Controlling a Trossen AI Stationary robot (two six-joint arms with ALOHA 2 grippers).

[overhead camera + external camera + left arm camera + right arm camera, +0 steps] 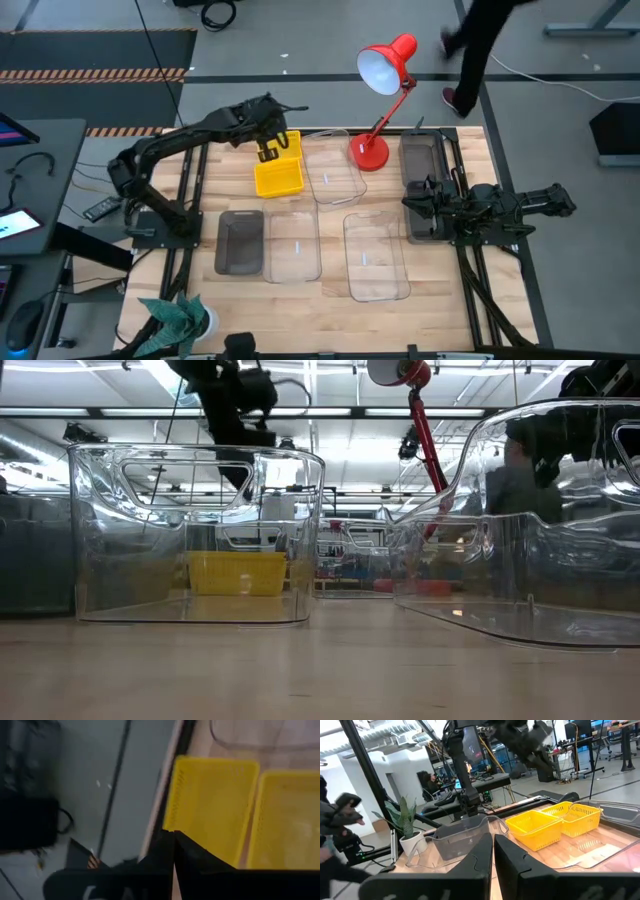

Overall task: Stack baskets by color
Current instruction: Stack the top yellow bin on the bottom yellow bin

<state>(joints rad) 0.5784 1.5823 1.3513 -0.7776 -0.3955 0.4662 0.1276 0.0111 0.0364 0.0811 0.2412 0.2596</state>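
Above the far yellow basket (287,143), the left end effector (270,150) is closed, empty. Beside it sits a second yellow basket (278,177). Right end effector (412,203) closed over a grey basket (421,185).

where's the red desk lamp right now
In the high view the red desk lamp stands at the table's far edge, right of centre, between a clear basket on its left and a dark grey basket on its right.

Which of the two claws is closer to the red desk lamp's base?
The right claw is somewhat nearer: it sits across a dark grey basket from the round red lamp base. The left claw is farther off, over the yellow plastic baskets.
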